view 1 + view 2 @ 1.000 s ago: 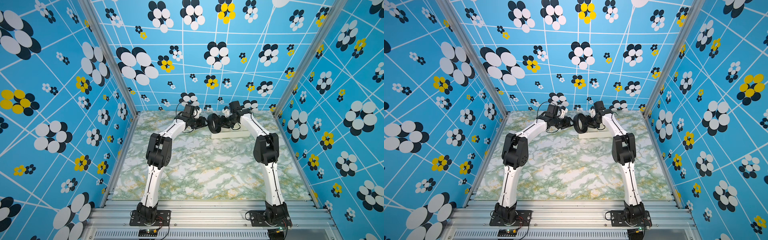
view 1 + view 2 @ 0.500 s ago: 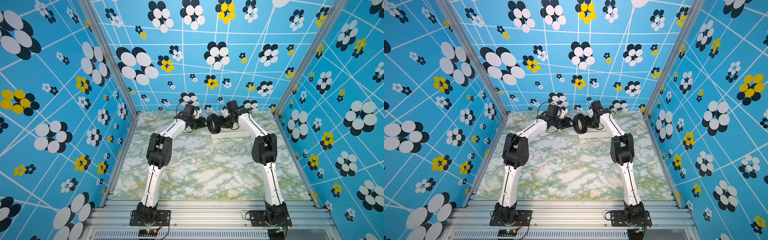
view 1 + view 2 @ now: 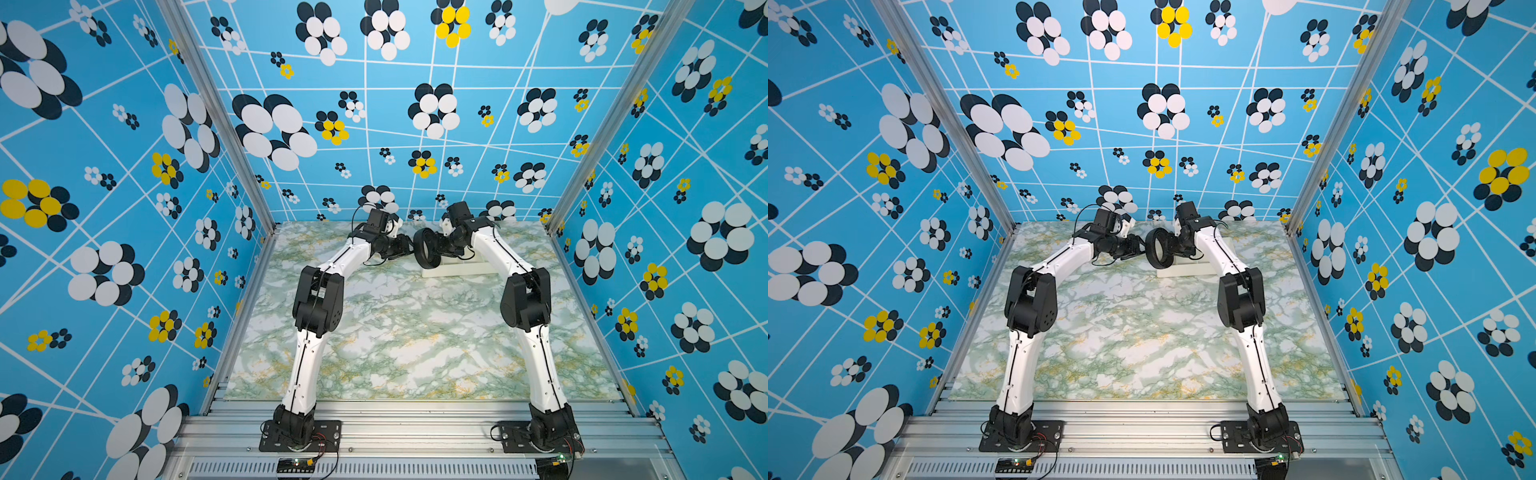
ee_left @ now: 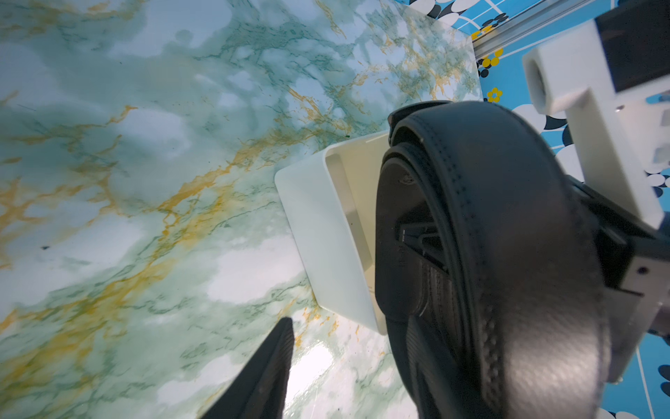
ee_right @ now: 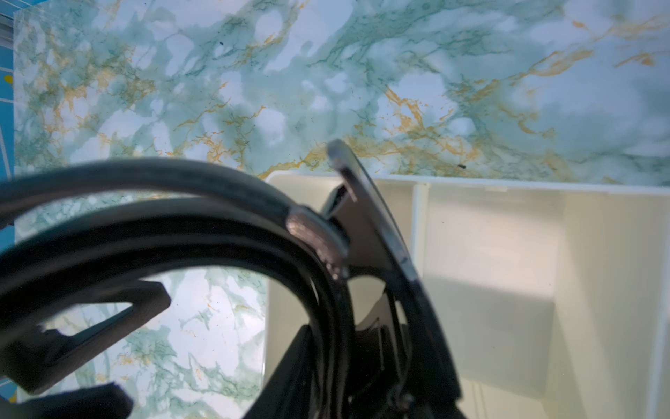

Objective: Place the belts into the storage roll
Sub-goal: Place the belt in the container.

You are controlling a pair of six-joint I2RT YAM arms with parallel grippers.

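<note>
Coiled black belt (image 5: 203,188) filled the foreground, its buckle (image 5: 377,232) overlapping the cream tray (image 5: 489,261); marble tabletop (image 5: 326,72) behind.

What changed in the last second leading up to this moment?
The right arm swung its elbow slightly inward. The coiled belt at the right end effector dipped a little at the tray end nearest the left arm. No clear grasp or release shows. The left arm, left end effector and tray stayed put.
</note>
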